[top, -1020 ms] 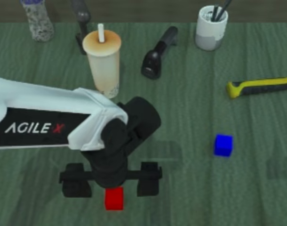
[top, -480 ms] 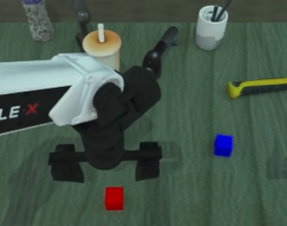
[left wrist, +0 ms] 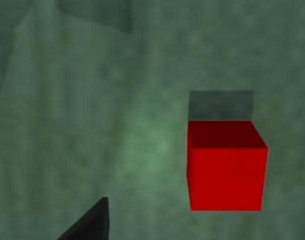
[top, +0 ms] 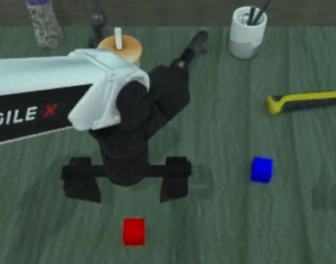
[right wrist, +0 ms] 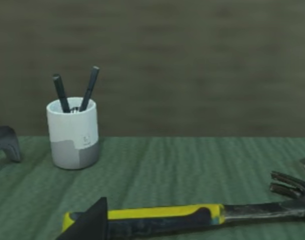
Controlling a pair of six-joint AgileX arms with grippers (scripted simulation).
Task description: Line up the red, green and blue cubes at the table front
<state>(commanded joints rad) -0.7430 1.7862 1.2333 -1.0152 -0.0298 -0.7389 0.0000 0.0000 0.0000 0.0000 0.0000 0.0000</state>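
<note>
At the table [top: 228,231] front we count one small bright red cube [top: 134,231], set down and standing free. Our left hand [top: 126,181] has risen off it since a second ago, released and empty. One deep blue cube [top: 261,169] waits farther right. No green cube shows. Our right hand is out of the top view.

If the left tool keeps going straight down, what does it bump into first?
Probably bare table. The left tool, open, points down; the red cube sits slightly nearer the front, so it likely misses.
</note>
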